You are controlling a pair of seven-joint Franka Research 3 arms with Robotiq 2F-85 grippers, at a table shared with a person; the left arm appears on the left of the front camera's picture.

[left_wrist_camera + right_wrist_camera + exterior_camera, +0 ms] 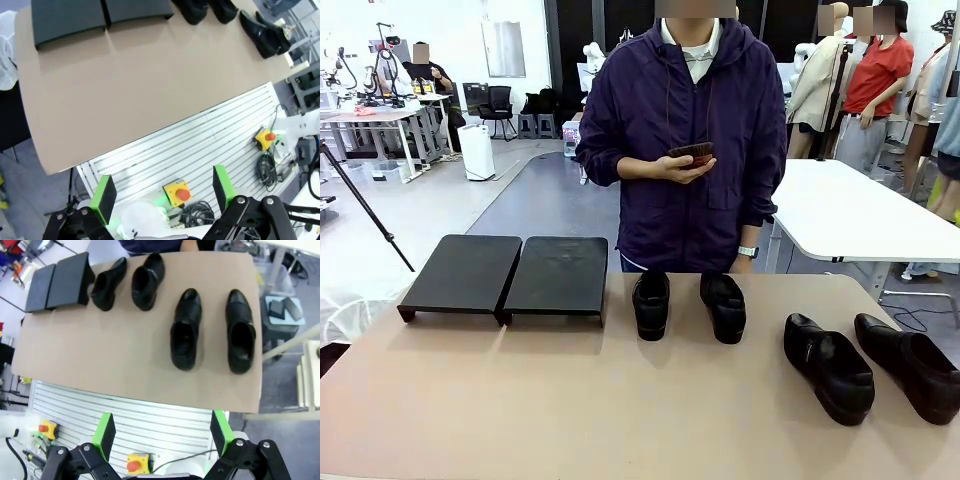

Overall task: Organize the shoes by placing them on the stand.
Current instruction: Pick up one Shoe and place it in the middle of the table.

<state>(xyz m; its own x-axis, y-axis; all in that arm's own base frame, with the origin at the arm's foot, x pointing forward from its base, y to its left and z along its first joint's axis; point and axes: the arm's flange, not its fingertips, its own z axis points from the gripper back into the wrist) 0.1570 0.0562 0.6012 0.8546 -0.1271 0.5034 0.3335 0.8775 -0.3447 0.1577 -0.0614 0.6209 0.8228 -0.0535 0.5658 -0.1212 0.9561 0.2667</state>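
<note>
Jaws on left gripper and right gripper gape released, nothing grabbed; shoes sit lined up, probably staged for the stand.

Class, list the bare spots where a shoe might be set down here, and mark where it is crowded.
Both tops of the stand are bare. So is the table in front of the stand, to the near edge. Crowded: the right far side, where four shoes sit in two pairs.

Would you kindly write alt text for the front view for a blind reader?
Four black shoes stand on a tan table, right of two flat black stands side by side. Behind it a person in a purple jacket holds a brush.
</note>
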